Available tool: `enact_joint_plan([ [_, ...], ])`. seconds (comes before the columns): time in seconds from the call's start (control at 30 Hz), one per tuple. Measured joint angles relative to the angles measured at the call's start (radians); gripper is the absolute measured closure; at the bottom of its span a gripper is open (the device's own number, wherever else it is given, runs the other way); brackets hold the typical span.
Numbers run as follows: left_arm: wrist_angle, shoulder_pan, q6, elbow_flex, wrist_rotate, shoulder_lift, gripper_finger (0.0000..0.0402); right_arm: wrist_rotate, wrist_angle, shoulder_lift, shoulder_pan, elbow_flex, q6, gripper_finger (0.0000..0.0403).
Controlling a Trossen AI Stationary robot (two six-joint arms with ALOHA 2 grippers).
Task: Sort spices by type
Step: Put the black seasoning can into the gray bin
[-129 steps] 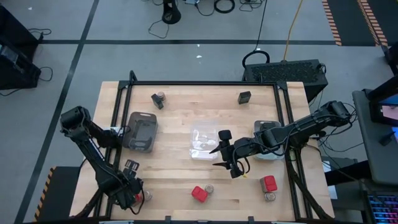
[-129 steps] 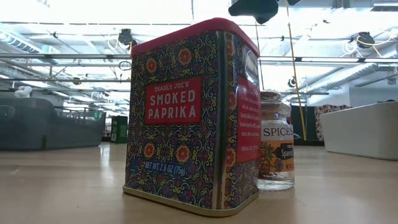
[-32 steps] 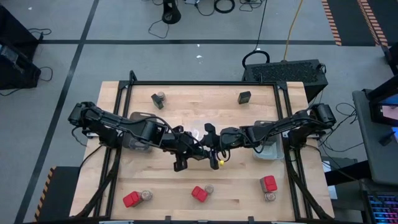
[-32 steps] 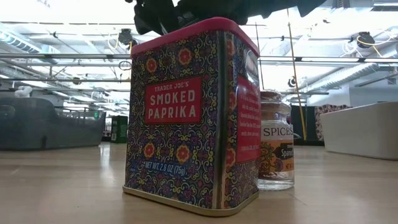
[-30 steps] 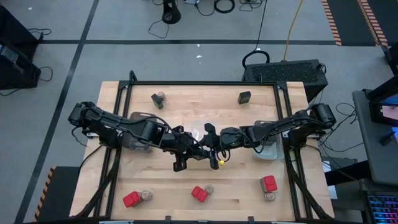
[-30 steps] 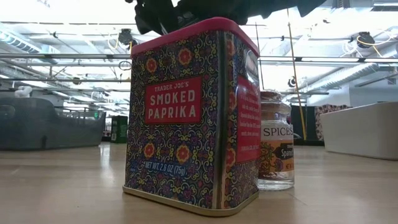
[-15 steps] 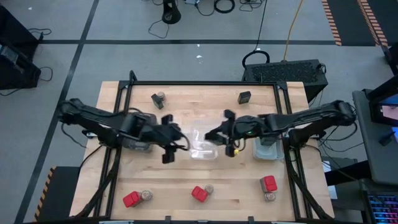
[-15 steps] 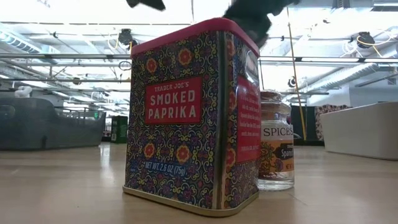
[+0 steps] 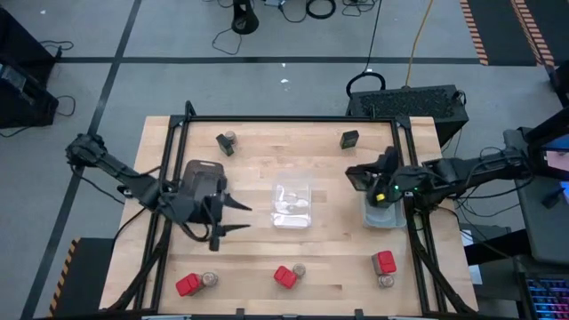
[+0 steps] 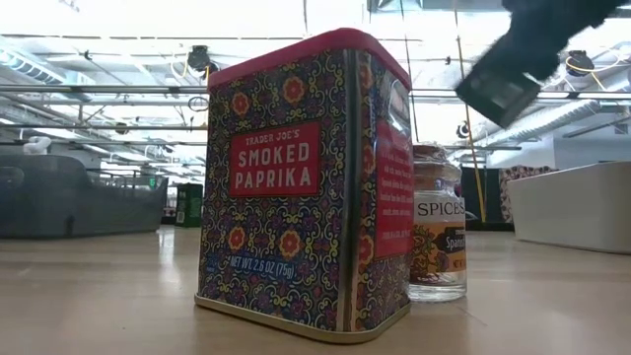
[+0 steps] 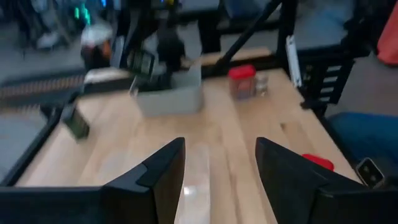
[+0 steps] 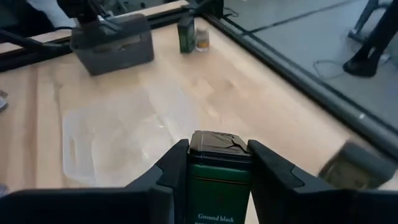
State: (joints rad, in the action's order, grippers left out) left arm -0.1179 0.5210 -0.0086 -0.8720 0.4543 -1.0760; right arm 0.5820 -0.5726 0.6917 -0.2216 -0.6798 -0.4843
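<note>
My right gripper [image 9: 359,180] is shut on a black spice box [image 12: 217,163] labelled "Ground black". It holds the box in the air beside the pale tray [image 9: 386,213] at the right. In the low view the box [image 10: 503,87] shows high up and tilted. My left gripper [image 9: 236,218] stands open with nothing between its fingers [image 11: 163,175], near the dark grey tray [image 9: 203,185]. Three red boxes [image 9: 187,284] [image 9: 284,276] [image 9: 384,260] stand along the near edge, each with a round jar [image 9: 211,280] beside it. Two more black boxes [image 9: 224,143] [image 9: 349,138] stand at the far edge. My right gripper pinches the black box by its two opposite sides [image 12: 191,168] between its two fingers. The box's lidded top end [image 12: 217,142] reaches a little past the fingertips. The fingers come from the table's right, slanting down, and lie along the box. The box is lifted clear and tilted.
A clear tray [image 9: 292,206] lies at the table's middle. A black frame [image 9: 284,118] runs around the table. In the low view, the smoked paprika box [image 10: 296,177] and a jar [image 10: 437,237] stand close to the camera.
Both grippers were together over the near edge of the clear tray. They have drawn apart: my left gripper went toward the table's left edge with nothing in it. My right gripper went toward the right edge and the pale tray, carrying the black box, and turned as it went.
</note>
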Motion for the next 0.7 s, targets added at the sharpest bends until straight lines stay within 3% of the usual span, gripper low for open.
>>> enact_joint_plan([
  [0.17, 0.301, 0.005, 0.113, 0.148, -0.014, -0.007, 0.0200, -0.044, -0.024, -0.086, -0.024, 0.098, -0.060, 0.0292],
  [0.33, 0.431, 0.004, 0.146, 0.226, -0.017, -0.008, 0.0200, -0.110, -0.087, -0.122, -0.038, 0.099, -0.052, 0.0289],
  [0.5, 0.445, 0.004, 0.146, 0.246, -0.020, -0.009, 0.0200, -0.248, -0.232, -0.151, -0.038, 0.099, -0.097, 0.0291],
  [0.7, 0.454, 0.004, 0.146, 0.245, -0.023, -0.008, 0.0200, -0.283, -0.263, -0.154, -0.042, 0.099, -0.132, 0.0288],
])
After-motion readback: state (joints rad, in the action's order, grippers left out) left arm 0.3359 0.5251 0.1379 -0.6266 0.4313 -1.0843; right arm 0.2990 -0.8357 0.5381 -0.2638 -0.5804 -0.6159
